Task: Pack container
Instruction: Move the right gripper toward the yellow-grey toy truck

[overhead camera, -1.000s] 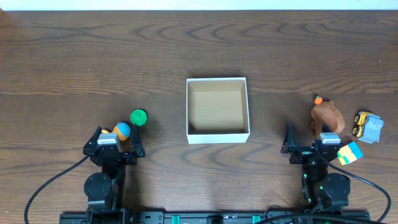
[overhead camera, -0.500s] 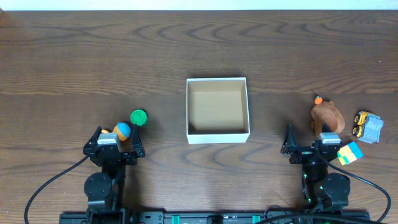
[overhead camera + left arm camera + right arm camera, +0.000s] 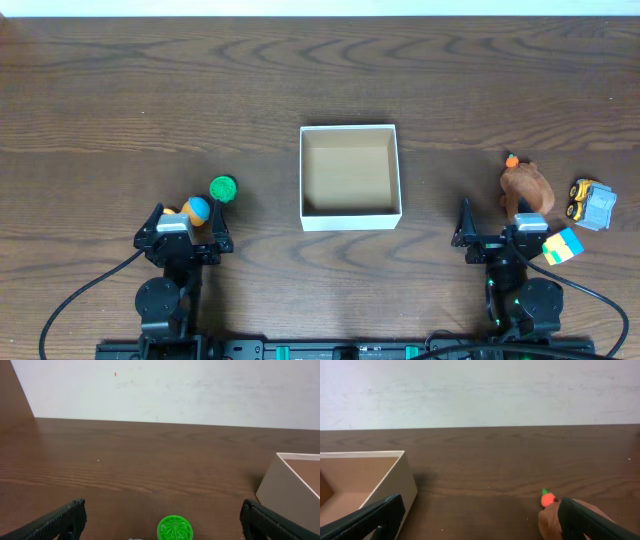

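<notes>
The container (image 3: 350, 177), a square white-walled box with a tan inside, stands empty at the table's middle; it also shows in the left wrist view (image 3: 295, 485) and the right wrist view (image 3: 365, 480). A green round toy (image 3: 222, 189) (image 3: 175, 529) and an orange-and-blue toy (image 3: 195, 210) lie just ahead of my left gripper (image 3: 185, 228), which is open and empty. A brown plush toy with an orange tip (image 3: 525, 186) (image 3: 550, 510) lies ahead of my right gripper (image 3: 500, 232), also open and empty.
A yellow-and-grey toy truck (image 3: 591, 203) lies at the far right. A yellow-and-blue block (image 3: 562, 245) sits beside the right gripper. A white wall (image 3: 165, 390) runs behind the table's far edge.
</notes>
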Robot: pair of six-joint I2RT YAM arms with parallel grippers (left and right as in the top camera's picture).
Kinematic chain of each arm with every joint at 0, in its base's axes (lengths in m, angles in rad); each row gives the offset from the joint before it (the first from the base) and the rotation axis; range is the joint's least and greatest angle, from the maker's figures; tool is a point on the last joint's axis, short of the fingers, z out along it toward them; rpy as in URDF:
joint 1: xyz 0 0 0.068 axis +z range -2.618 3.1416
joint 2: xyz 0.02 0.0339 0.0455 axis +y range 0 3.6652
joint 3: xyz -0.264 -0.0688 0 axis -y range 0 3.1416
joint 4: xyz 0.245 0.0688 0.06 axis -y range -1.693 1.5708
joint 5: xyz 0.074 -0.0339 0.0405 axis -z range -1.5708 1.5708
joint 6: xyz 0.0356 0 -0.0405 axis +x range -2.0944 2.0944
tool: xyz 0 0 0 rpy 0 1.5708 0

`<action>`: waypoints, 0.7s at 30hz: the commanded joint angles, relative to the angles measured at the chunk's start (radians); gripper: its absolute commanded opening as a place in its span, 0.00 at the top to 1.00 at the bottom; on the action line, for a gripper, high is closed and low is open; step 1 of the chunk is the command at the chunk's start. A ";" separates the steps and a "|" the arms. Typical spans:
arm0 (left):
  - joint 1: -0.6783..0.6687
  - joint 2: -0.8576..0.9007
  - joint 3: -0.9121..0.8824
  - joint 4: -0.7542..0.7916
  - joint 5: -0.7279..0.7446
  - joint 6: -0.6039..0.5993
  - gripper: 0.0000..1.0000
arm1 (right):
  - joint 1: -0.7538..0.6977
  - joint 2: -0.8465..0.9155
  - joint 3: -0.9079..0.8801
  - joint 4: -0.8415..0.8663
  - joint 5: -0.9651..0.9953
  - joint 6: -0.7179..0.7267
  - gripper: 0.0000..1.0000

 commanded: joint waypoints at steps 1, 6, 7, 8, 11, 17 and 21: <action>0.007 -0.006 -0.028 -0.016 -0.003 0.003 0.02 | 0.004 -0.006 -0.004 -0.001 -0.007 -0.010 0.01; 0.007 -0.006 -0.028 -0.016 -0.003 0.003 0.02 | 0.004 -0.006 -0.004 -0.001 -0.007 -0.010 0.01; 0.007 -0.006 -0.028 -0.016 -0.003 0.003 0.02 | 0.004 -0.006 -0.004 -0.001 -0.007 -0.010 0.01; 0.007 -0.006 -0.028 -0.016 -0.003 0.003 0.02 | 0.004 -0.006 -0.004 -0.001 -0.007 -0.010 0.01; 0.007 -0.006 -0.028 -0.016 -0.003 0.003 0.02 | 0.004 -0.006 -0.004 -0.001 -0.007 -0.010 0.01; 0.007 -0.006 -0.028 -0.016 -0.003 0.003 0.02 | 0.005 -0.006 -0.004 -0.001 -0.012 0.004 0.01; 0.007 -0.006 -0.028 -0.016 -0.003 0.003 0.02 | 0.005 -0.006 -0.004 -0.001 -0.012 0.005 0.01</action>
